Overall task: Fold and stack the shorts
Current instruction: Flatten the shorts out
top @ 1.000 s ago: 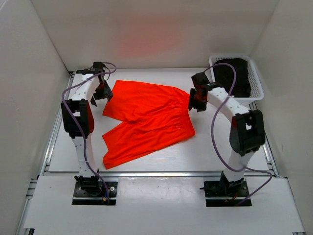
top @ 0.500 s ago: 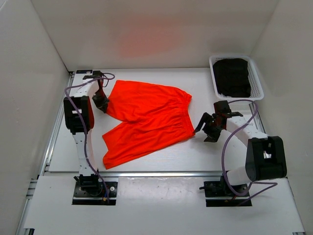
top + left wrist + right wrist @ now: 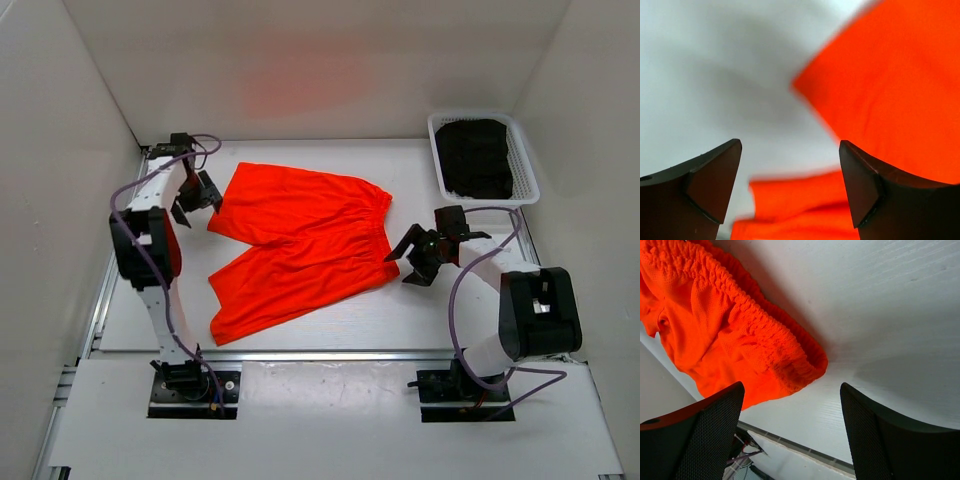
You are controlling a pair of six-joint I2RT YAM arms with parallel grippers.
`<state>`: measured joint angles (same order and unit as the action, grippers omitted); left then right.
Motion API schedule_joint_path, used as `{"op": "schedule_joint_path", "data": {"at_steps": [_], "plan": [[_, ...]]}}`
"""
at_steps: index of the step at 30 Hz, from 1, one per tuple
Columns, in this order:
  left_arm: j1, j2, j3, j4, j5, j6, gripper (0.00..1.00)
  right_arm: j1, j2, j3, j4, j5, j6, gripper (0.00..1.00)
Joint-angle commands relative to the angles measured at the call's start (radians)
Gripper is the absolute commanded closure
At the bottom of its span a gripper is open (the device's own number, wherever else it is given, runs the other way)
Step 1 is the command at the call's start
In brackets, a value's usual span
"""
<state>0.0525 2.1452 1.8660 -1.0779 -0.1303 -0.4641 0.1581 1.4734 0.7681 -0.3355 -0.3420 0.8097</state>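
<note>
The orange-red shorts (image 3: 300,240) lie spread flat on the white table, waistband to the right, legs to the left. My left gripper (image 3: 193,196) is open and empty just left of the far leg's hem; the left wrist view shows the shorts (image 3: 890,85) blurred ahead of my open gripper (image 3: 790,190). My right gripper (image 3: 405,258) is open and empty just right of the waistband's near corner. The right wrist view shows the gathered waistband (image 3: 765,335) ahead of my open gripper (image 3: 792,440), apart from it. No drawstring shows.
A white basket (image 3: 522,172) at the back right holds a folded black garment (image 3: 477,157). White walls close in the table on three sides. The table's front rail (image 3: 320,353) runs near the arm bases.
My right arm swung from the waistband's far end down and out, then came in low toward its near corner. My left gripper moved slightly left and back, off the leg hem.
</note>
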Motion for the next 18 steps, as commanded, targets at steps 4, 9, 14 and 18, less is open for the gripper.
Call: {"op": "schedule_joint_path", "data": {"at_steps": [4,9,14,18], "plan": [[0.001,-0.432,-0.45,0.075,0.113,-0.047,0.2,0.023,0.041,-0.01,0.049,-0.043,0.038,0.2],[0.001,-0.426,-0.626,0.108,0.142,-0.071,0.18,0.044,0.062,-0.022,0.04,-0.008,0.059,0.25],[0.001,-0.378,-0.714,0.168,0.144,-0.105,0.13,0.044,0.051,-0.058,0.039,0.003,0.068,0.27],[0.001,-0.315,-0.714,0.231,0.167,-0.105,0.25,0.044,0.016,-0.076,0.039,0.003,0.059,0.27]]}}
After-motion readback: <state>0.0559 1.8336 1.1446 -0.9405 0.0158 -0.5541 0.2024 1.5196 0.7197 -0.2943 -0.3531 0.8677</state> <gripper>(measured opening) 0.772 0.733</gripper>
